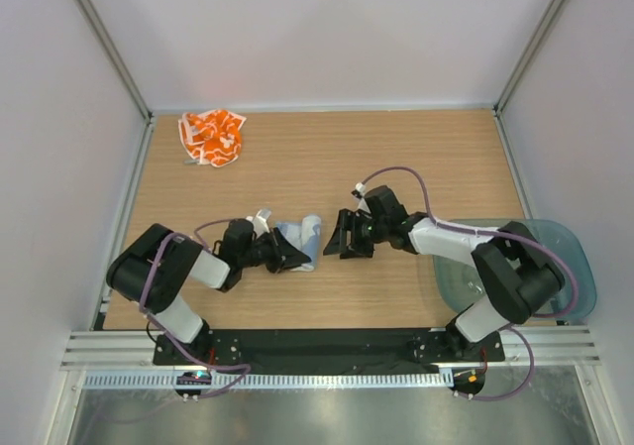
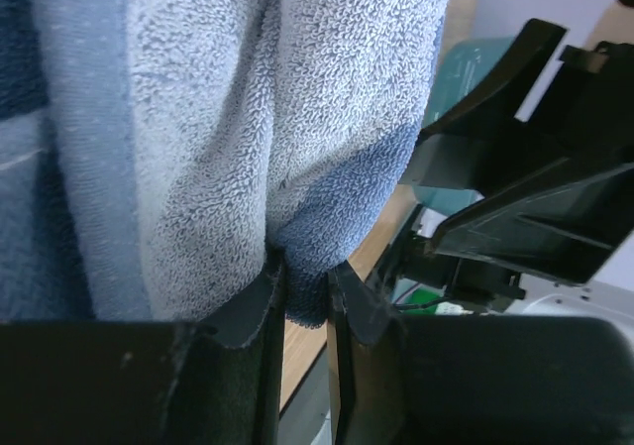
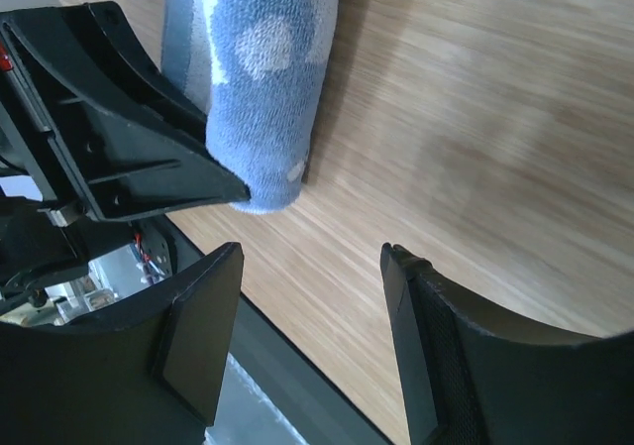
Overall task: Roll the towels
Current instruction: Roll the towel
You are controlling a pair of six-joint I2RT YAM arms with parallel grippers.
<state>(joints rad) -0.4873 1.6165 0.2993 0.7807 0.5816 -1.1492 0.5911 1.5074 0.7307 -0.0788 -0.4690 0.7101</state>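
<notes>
Pale blue towel [image 2: 248, 118], rolled: one fold pinched in the narrow-set left gripper [image 2: 305, 277], apparently to stop unwinding; right gripper [image 3: 312, 257] wide, empty, just beside its end.

Left arm [image 1: 163, 272]: bulky black joint housings and white link shells, lower left of the top view.
Right arm [image 1: 510, 272]: same black-and-white build, lower right.
Cables [image 1: 406, 172]: thin, purple-grey, looping along each arm.
Left gripper [image 2: 307, 272]: matte black fingers tapering to thin tips.
Right gripper [image 3: 312, 257]: black angular fingers with flat, finely textured inner pads.
</notes>
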